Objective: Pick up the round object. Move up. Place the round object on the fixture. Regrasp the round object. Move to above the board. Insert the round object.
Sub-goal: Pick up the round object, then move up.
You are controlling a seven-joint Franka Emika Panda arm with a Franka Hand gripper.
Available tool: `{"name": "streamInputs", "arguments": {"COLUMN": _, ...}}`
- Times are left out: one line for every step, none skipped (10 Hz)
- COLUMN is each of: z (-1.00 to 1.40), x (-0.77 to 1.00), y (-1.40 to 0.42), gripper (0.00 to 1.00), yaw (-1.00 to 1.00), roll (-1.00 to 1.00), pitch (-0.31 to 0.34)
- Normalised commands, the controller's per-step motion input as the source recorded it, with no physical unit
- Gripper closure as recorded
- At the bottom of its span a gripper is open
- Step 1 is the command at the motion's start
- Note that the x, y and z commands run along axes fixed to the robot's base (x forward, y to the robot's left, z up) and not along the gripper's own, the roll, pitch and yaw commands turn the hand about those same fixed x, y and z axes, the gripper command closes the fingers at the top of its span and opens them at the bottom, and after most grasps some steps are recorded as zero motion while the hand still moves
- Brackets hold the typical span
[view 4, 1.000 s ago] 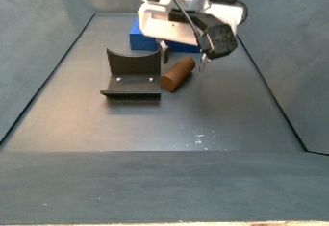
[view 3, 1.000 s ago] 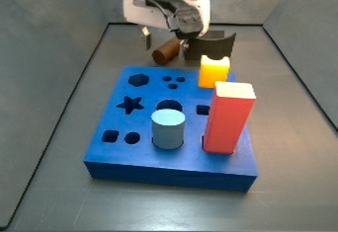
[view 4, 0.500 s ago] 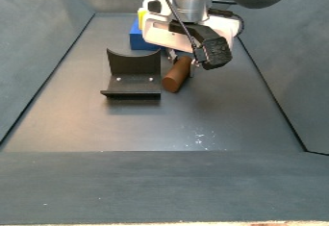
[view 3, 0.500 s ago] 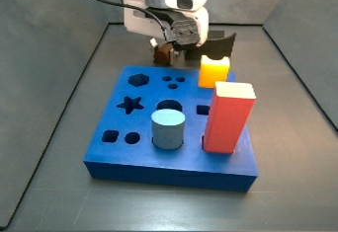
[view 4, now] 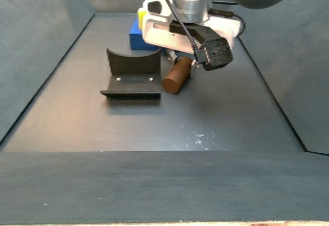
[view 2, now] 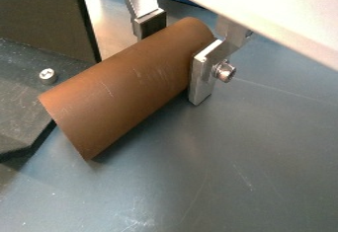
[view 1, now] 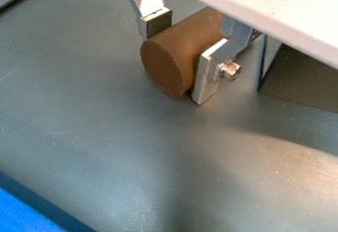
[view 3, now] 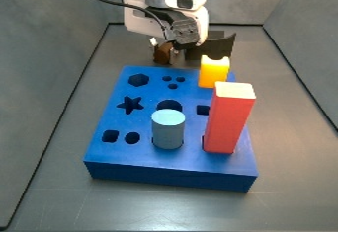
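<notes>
In both wrist views the round object (view 1: 183, 50) (view 2: 126, 88) lies on its side on the dark floor, directly between the gripper's (view 1: 183, 40) (view 2: 179, 46) two silver fingers (view 1: 212, 73) (view 2: 207, 71). The plates sit close against its curved sides, one on each flank, so the gripper is narrowed around the peg; whether the pads actually press on it cannot be told for certain.

In a side view the gripper (view 4: 182, 64) is low in the upper middle of the frame, with the reddish-brown round object (view 4: 176, 75) slanting out beneath it and resting on the floor. The fixture (view 4: 130, 73) stands just to the left of the peg, near it but apart. The board (view 4: 141, 30) shows only as a blue patch behind the gripper.

In a side view from the board's end, the gripper (view 3: 166, 48) is at upper centre, the round object (view 3: 162, 50) is mostly hidden under it, and the board (view 3: 132, 127) fills the lower middle.
</notes>
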Motion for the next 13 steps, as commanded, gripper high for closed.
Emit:
{"name": "streamInputs", "arguments": {"z": 0.0, "x": 0.0, "y": 0.0, "gripper": 1.0, "yaw": 0.0, "roll": 0.0, "pitch": 0.0}}
{"name": "streamInputs", "arguments": {"z": 0.0, "x": 0.0, "y": 0.0, "gripper": 1.0, "yaw": 0.0, "roll": 0.0, "pitch": 0.0}}
{"name": "streamInputs", "arguments": {"z": 0.0, "x": 0.0, "y": 0.0, "gripper": 1.0, "yaw": 0.0, "roll": 0.0, "pitch": 0.0}}
{"name": "streamInputs", "arguments": {"z": 0.0, "x": 0.0, "y": 0.0, "gripper": 1.0, "yaw": 0.0, "roll": 0.0, "pitch": 0.0}}
{"name": "streamInputs", "arguments": {"z": 0.0, "x": 0.0, "y": 0.0, "gripper": 1.0, "yaw": 0.0, "roll": 0.0, "pitch": 0.0}}
{"name": "streamInputs", "arguments": {"z": 1.0, "x": 0.0, "y": 0.0, "gripper": 1.0, "yaw": 0.0, "roll": 0.0, "pitch": 0.0}}
{"name": "streamInputs", "arguments": {"z": 1.0, "x": -0.01, "y": -0.01, "gripper": 1.0, "yaw": -0.02, "roll": 0.0, "pitch": 0.018}}
{"name": "streamInputs", "arguments": {"z": 1.0, "x": -0.03, "y": -0.01, "gripper": 1.0, "yaw": -0.02, "roll": -0.01, "pitch": 0.038}}
{"name": "streamInputs", "arguments": {"z": 0.91, "x": -0.03, "y": -0.01, "gripper": 1.0, "yaw": -0.01, "roll": -0.03, "pitch": 0.049}}
{"name": "streamInputs", "arguments": {"z": 0.77, "x": -0.03, "y": -0.01, "gripper": 1.0, "yaw": 0.0, "roll": -0.05, "pitch": 0.06}}
{"name": "streamInputs", "arguments": {"z": 0.58, "x": -0.02, "y": -0.01, "gripper": 1.0, "yaw": 0.01, "roll": -0.07, "pitch": 0.067}}
{"name": "streamInputs", "arguments": {"z": 0.43, "x": -0.02, "y": -0.01, "gripper": 1.0, "yaw": 0.01, "roll": -0.09, "pitch": 0.065}}
{"name": "streamInputs", "arguments": {"z": 0.33, "x": -0.02, "y": -0.01, "gripper": 1.0, "yaw": 0.01, "roll": -0.1, "pitch": 0.063}}
